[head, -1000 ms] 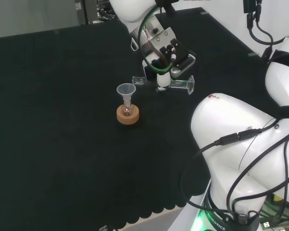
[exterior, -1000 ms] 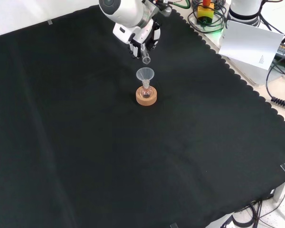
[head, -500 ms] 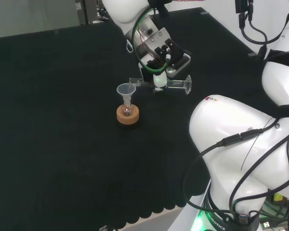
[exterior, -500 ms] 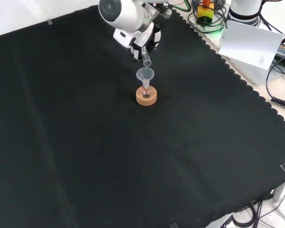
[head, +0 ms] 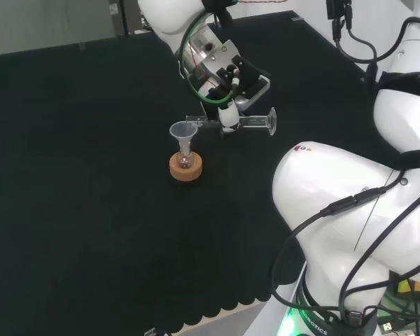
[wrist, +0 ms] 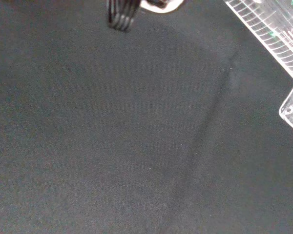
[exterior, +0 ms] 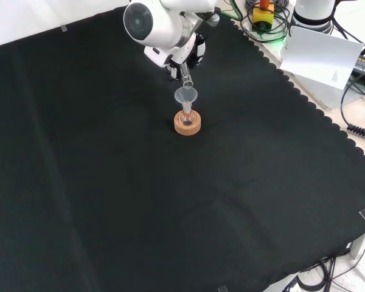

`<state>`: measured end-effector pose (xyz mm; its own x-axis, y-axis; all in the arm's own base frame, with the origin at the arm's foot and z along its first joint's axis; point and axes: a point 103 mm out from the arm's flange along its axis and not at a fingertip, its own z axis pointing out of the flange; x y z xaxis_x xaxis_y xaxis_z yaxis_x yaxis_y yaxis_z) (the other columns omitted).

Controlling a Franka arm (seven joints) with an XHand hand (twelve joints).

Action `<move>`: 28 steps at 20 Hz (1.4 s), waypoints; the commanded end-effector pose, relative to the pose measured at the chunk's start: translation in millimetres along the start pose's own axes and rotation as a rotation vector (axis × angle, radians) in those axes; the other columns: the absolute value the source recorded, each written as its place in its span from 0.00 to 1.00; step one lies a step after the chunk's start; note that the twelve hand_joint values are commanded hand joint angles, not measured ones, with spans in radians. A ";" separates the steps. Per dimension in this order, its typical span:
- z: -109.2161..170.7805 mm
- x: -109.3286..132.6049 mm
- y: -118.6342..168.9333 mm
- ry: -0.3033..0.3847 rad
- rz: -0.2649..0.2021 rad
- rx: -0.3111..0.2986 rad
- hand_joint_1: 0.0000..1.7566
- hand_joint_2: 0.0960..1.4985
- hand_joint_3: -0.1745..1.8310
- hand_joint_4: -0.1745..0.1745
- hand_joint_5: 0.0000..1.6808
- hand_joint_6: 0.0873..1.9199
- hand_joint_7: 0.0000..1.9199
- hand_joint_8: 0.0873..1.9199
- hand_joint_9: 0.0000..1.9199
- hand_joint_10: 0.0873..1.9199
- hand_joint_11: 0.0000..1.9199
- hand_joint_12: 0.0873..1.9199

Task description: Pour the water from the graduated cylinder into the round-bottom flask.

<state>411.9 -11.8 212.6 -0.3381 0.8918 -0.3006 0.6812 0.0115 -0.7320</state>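
Graduated cylinder (head: 248, 122) with printed scale lines, gripped sideways by hand (head: 227, 115), mouth over funnel (head: 183, 131)

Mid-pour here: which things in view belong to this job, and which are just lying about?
In the job:
hand
measuring cylinder, held nearly level
funnel
flask
cork ring

Lying about:
paper sheet
cables
black cloth

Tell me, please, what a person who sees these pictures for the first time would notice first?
First, the black and white hand holding a clear graduated cylinder almost level above the black cloth, near the middle of the head view. Its mouth reaches toward a clear funnel that sits in a small round-bottom glass flask on a cork ring stand. The arm's big white links stand at that view's right.
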 end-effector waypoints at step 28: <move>-13.9 5.5 -7.5 -0.066 0.068 0.040 0.71 0.59 0.38 0.48 0.59 0.21 0.59 0.16 0.72 0.00 0.59 0.40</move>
<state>414.3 -3.5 223.8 -0.3350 0.8625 -0.3794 0.6807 -0.0569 -0.7304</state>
